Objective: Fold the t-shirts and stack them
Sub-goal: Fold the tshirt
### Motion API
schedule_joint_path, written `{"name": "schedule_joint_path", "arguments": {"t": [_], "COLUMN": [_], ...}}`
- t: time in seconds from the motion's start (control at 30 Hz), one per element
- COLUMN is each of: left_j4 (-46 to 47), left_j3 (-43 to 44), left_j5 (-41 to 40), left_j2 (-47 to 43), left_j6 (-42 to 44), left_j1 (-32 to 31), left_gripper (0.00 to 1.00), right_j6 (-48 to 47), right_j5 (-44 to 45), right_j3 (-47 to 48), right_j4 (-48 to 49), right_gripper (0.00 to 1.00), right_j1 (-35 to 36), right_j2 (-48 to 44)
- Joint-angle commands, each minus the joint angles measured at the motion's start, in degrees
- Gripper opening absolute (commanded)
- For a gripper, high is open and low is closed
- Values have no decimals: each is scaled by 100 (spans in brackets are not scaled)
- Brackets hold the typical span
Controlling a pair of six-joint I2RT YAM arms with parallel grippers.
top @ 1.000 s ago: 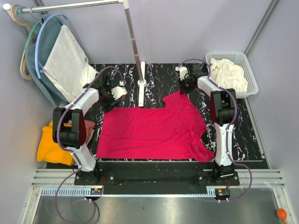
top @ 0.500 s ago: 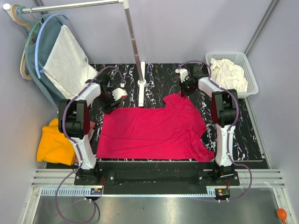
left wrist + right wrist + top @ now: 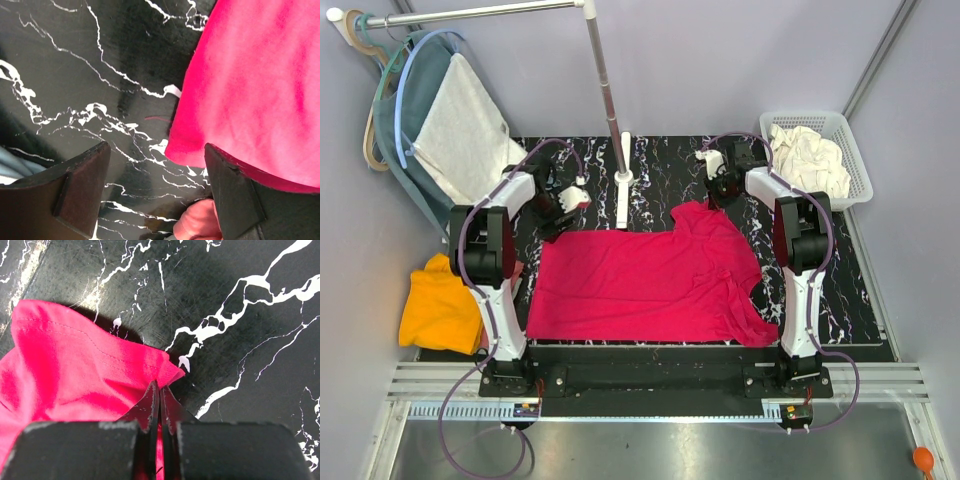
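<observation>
A red t-shirt (image 3: 640, 285) lies spread flat on the black marbled table (image 3: 840, 290). My left gripper (image 3: 560, 222) is at the shirt's far left corner. In the left wrist view it (image 3: 157, 175) is open, the table between the fingers, and the right finger (image 3: 235, 195) lies over the edge of the shirt (image 3: 250, 90). My right gripper (image 3: 715, 192) is at the shirt's far right corner. In the right wrist view it (image 3: 159, 390) is shut on a pinch of the red fabric (image 3: 75, 370) at the hem.
A white basket (image 3: 804, 117) with cream clothes (image 3: 810, 160) stands at the back right. A metal pole on a white foot (image 3: 623, 185) stands at the back middle. Garments hang on a rack (image 3: 460, 130) at the left. An orange cloth (image 3: 440, 305) lies off the table's left edge.
The left arm has swung in towards the back, bringing its gripper to the shirt's far left corner. The right gripper has shifted slightly towards the front with the shirt's corner.
</observation>
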Motion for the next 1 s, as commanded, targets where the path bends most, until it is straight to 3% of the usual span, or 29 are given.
{"name": "schedule_joint_path", "arguments": {"t": [0.0, 0.33, 0.5, 0.63, 0.83, 0.97], "left_j4": [-175, -290, -325, -342, -421, -430], "left_j3": [300, 397, 458, 528, 555, 423], "left_j5": [185, 123, 123, 97, 105, 70], "left_j2": [86, 402, 552, 701, 693, 526], "left_j6": [90, 29, 2, -42, -86, -86], "left_j1": [30, 30, 30, 22, 4, -49], "left_gripper": [79, 74, 58, 40, 34, 23], "right_j6": [-61, -43, -61, -87, -131, -148], "right_j5": [57, 22, 57, 92, 163, 206], "right_j3": [-84, -145, -171, -180, -233, -268], "right_j4": [-113, -113, -122, -113, -113, -122], "right_gripper": [0, 0, 0, 0, 0, 0], "right_j1": [-7, -7, -7, -7, -7, -15], "right_j2": [-294, -346, -382, -443, -487, -522]}}
